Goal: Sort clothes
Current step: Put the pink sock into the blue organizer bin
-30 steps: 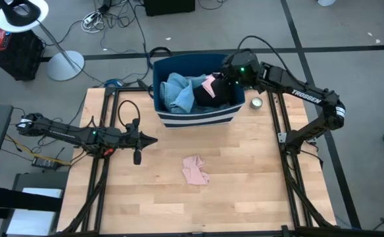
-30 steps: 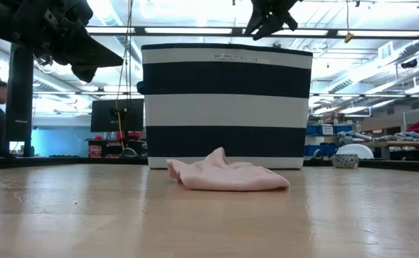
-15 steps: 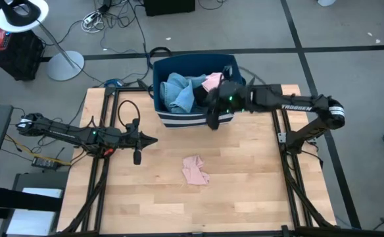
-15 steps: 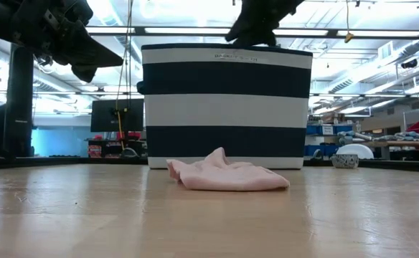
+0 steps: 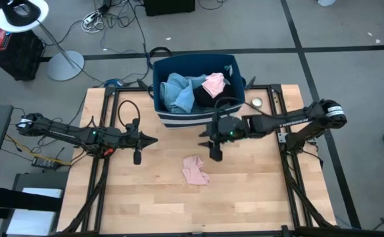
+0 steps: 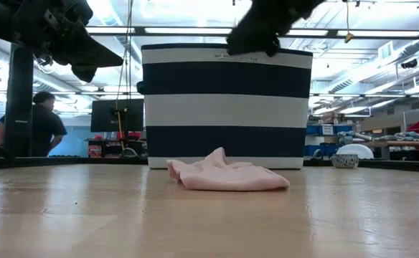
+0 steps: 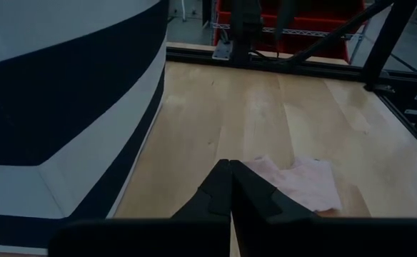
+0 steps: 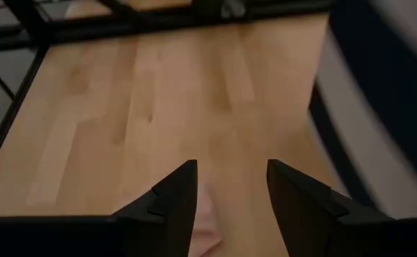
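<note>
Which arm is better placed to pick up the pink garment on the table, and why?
Right: its open hand hovers beside the pink garment, empty. The left hand is shut and farther away.

Navy-and-white striped bin; pale pink garment — light wood table.

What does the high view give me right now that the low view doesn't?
Only the high view shows the clothes inside the bin: light blue denim, a pink piece and a black piece. It also shows the right gripper, fingers open, above the table near the pink garment, and the left gripper, shut, off to the side. Only the low view shows a person in the room behind. Both show the striped bin and the pink garment lying in front of it.
</note>
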Controlling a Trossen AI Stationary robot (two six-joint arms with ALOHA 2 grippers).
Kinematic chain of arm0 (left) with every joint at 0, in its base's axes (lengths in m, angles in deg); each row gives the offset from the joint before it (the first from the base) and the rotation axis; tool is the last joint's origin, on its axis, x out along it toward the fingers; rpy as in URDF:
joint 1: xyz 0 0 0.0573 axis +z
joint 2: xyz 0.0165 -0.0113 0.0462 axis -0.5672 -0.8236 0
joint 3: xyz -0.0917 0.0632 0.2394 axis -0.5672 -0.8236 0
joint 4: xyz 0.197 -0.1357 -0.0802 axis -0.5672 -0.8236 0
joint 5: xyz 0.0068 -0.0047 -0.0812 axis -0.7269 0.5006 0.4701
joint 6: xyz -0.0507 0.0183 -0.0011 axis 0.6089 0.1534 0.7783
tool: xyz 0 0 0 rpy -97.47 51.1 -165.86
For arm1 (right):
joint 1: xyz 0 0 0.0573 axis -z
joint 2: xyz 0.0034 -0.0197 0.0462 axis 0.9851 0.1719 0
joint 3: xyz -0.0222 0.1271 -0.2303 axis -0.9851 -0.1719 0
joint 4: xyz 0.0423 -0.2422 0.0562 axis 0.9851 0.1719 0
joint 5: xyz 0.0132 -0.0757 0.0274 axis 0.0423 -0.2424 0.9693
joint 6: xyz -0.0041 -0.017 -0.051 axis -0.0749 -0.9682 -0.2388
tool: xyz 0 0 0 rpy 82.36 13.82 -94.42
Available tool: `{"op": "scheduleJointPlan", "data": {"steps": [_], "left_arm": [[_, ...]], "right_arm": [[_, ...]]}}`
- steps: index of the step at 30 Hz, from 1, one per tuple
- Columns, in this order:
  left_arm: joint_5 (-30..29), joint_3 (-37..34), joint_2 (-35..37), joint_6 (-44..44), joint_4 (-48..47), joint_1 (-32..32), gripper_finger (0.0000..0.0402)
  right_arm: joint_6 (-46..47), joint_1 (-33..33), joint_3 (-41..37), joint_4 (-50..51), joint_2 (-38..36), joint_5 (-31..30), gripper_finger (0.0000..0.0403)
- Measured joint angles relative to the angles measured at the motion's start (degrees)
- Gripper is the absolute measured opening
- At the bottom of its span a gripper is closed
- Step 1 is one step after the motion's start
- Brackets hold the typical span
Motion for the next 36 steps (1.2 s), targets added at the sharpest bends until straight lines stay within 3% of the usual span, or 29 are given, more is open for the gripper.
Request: {"op": "scheduleJointPlan", "data": {"steps": [6,16,24,26,29,34,36], "left_arm": [[0.00,0.00,0.00,0.00,0.00,-0.01,0.0006],[0.00,0.00,-0.01,-0.03,0.00,0.01,0.0006],[0.21,-0.21,-0.08,-2.28,0.14,-0.01,0.0006],[3.23,-1.57,-0.07,-4.32,1.58,0.02,0.0006],[9.25,-6.04,-0.14,-5.82,7.23,-0.03,0.0006],[8.62,-15.54,-0.09,-7.34,26.03,0.02,0.0006],[7.98,-16.94,-0.12,-7.54,28.90,0.16,0.0006]], "right_arm": [[3.06,-3.01,-9.02,-6.77,-0.02,-0.05,0.0169],[3.77,-5.69,-24.92,-27.37,-0.04,-0.60,0.0176],[6.55,-6.54,-28.36,-33.23,-0.04,-4.93,0.0183],[6.56,-6.54,-28.36,-33.56,-0.04,-4.98,0.0182],[6.56,-6.54,-28.36,-34.98,-0.04,-5.04,0.0182],[6.53,-6.54,-28.36,-36.17,-0.04,-5.15,0.0182],[6.57,-6.54,-28.36,-35.98,-0.04,-5.15,0.0181]]}}
